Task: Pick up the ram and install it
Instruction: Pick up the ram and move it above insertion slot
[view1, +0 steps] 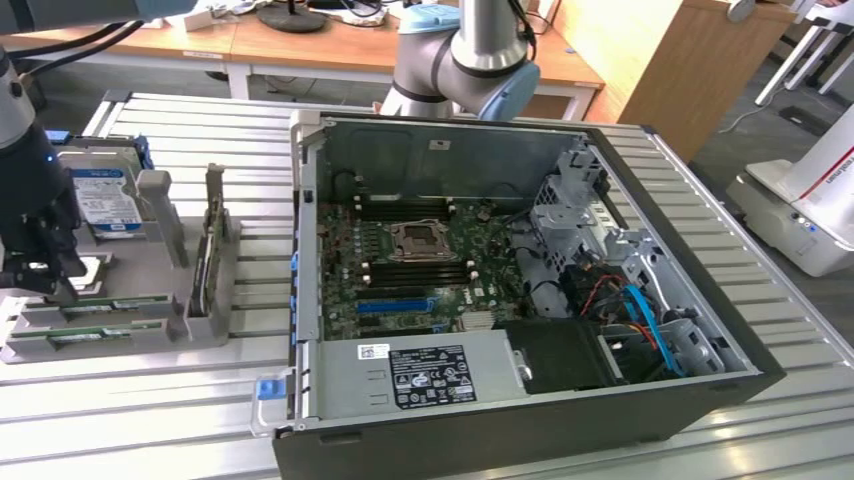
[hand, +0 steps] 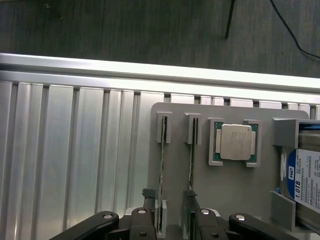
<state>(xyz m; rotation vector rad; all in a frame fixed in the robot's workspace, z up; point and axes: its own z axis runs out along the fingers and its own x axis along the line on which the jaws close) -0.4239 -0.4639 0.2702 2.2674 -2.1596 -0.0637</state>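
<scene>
Slatted aluminium table is carrying the whole set-up, with wooden desks standing behind it. An open computer case is lying on its side in the middle of the table, with its green motherboard facing up. The arm is rising from behind the case's far wall.

A grey holder is sitting near the table's edge on the exterior view's left, well apart from the motherboard and just beside the case's outer wall. In the wrist view the ram is standing on its thin edge in a slot of this holder. A second stick is standing parallel to it in the neighbouring slot. A square silver processor chip is resting in a nest just beside the second stick. A hard drive with a blue-white label is sitting at the holder's far side from the ram.

The gripper is hanging over the holder at the end of the two sticks. Its jaws are standing wide apart and are clamping nothing. Both sticks are seated in their slots. Which stick the gripper is lining up with cannot be told, nor whether a finger is touching one.
</scene>
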